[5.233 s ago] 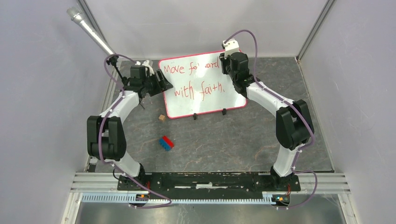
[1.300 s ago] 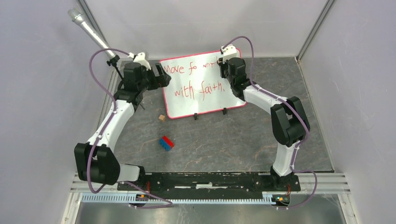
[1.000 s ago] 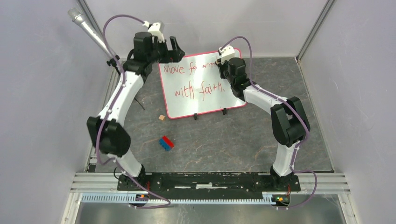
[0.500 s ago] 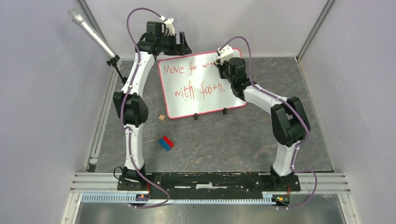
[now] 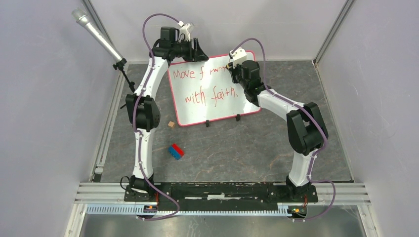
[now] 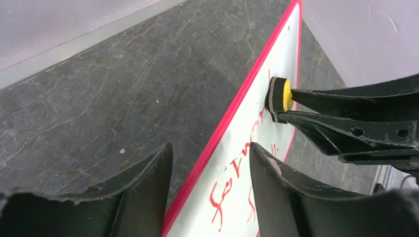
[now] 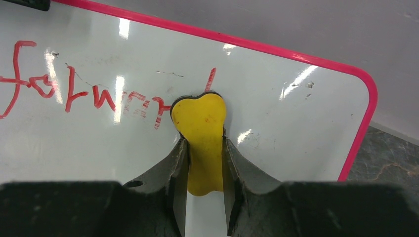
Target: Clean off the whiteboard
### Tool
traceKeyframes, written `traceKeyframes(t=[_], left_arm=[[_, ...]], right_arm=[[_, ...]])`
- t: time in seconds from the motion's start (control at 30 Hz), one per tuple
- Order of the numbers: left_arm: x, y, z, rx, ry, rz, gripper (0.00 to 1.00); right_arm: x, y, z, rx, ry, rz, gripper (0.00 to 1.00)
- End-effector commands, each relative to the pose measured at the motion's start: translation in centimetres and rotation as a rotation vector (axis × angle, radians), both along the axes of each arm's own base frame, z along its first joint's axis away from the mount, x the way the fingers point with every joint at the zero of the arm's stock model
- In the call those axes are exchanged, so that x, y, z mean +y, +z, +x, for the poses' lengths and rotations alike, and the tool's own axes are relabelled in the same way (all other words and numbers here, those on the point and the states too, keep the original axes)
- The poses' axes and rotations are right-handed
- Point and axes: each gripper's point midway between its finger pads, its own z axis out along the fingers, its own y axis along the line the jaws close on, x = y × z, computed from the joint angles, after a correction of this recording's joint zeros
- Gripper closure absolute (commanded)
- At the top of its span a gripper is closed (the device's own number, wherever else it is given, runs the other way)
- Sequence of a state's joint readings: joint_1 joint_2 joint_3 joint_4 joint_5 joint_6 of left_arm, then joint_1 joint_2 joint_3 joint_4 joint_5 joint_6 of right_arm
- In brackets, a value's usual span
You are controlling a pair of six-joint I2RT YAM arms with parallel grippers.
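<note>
One whiteboard (image 5: 212,98) stands at the far middle of the table (image 5: 257,148) on two black clip feet (image 5: 207,123), and it carries two lines of red writing (image 5: 210,94). Two arms (image 5: 281,103) reach it.

The right jaws are clenched on one yellow eraser (image 7: 200,133), whose black pad lies flat against the board's upper right. The left jaws are released and spread around the board's top left rim (image 6: 217,133); I cannot tell whether they touch it.

Near the board lie one small wooden cube (image 5: 171,124) and one red-and-blue block (image 5: 176,151). One microphone (image 5: 96,34) slants up at the far left.

Only the top view shows these three and the feet. Only the right wrist view shows the smeared, faint letters beside the eraser. Only the left wrist view shows the board nearly edge-on, with the eraser pressed against its face.
</note>
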State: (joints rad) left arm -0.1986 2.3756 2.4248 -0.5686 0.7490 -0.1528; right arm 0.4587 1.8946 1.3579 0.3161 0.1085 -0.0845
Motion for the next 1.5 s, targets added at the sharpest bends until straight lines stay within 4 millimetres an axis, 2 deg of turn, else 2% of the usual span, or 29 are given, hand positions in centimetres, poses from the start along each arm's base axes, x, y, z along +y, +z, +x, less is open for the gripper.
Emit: traceKeyframes(t=[0.0,0.1,0.27,0.47,0.6,0.7,1.0,1.17,1.47], left_arm=[[-1.8,3.0,-1.4,-0.080,-0.107,-0.053,0.37],[-2.0,3.2,-1.7,-0.096,-0.126,-0.060,0.39],[-2.4,2.9,-2.1,-0.093,-0.171,-0.077,0.47],[-2.7,1.8,-2.2,-0.074,-0.204,-0.088,0.56],[-2.7,0.9,-2.3,-0.070,-0.217,-0.072,0.56],[-2.9,0.5,-2.5,-0.071,-0.226,-0.064,0.60],[-3.7,-0.7,-3.1,-0.065,-0.248,-0.019,0.62],[-3.5,-0.8,-3.1,-0.086,-0.252,0.006,0.64],[-3.5,-0.8,-3.1,-0.089,-0.249,0.014,0.64]], right_arm=[[1.7,1.9,0.4,-0.037,0.043,0.024,0.70],[2.2,1.7,0.5,-0.032,0.051,0.023,0.70],[3.1,1.8,0.3,-0.038,0.064,0.017,0.71],[3.8,1.9,0.1,-0.042,0.074,0.015,0.71],[5.3,2.0,-0.1,-0.046,0.101,0.022,0.71],[6.4,2.3,-0.4,-0.052,0.115,0.021,0.71],[10.0,2.4,-0.9,-0.047,0.165,0.044,0.73],[8.1,2.0,0.0,-0.032,0.073,0.065,0.75],[0.1,0.9,2.5,0.013,-0.115,0.094,0.75]])
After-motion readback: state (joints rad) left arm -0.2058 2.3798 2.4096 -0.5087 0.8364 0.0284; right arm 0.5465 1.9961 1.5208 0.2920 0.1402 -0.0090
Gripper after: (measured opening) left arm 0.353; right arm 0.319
